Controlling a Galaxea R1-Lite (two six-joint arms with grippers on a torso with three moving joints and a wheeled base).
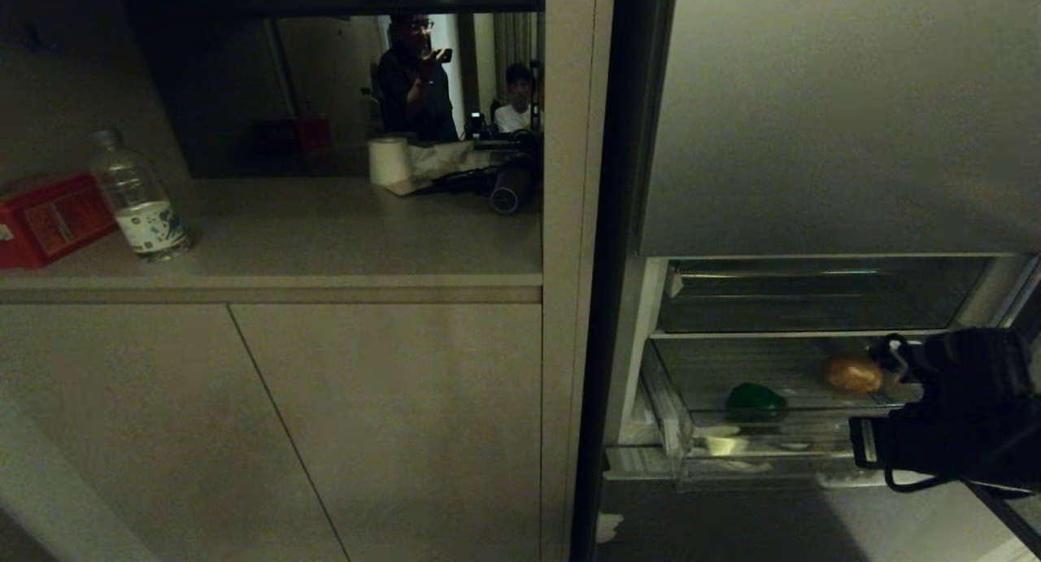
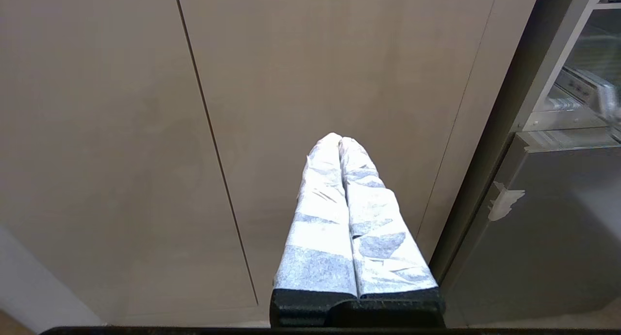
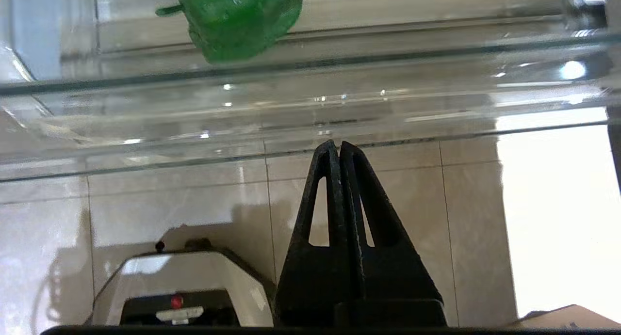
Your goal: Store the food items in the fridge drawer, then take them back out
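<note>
Red box: far left on the counter shelf, cut off by the picture's edge.
Water bottle: upright just right of the red box, nearly empty.
Paper roll: farther back on the same counter, with dark gear to its right.
People: two show in the opening behind the counter, one standing with a hand raised, one seated lower to the right.
Cabinet doors: plain beige fronts below the counter, to the left of the fridge.
Left gripper: hangs low in front of the cabinet doors, its white-wrapped fingers pressed together with nothing between them.
Fridge: right half of the head view, upper door shut, lower section open.
Fridge drawer: clear plastic, pulled out toward the robot at the bottom of the open section; its tall front lip crosses the right wrist view.
Green pepper: lies in the fridge drawer toward its left; seen through the clear wall in the right wrist view.
Brown round food: in the drawer toward its right and farther back, well apart from the pepper.
Right gripper: black fingers closed tip to tip, holding nothing; the tips sit just below the drawer's front lip, on the near side of it, with the pepper beyond the clear wall and to the left. Touch with the lip cannot be told.
Right arm: dark bulk at the right edge, in front of the drawer's right end.
</note>
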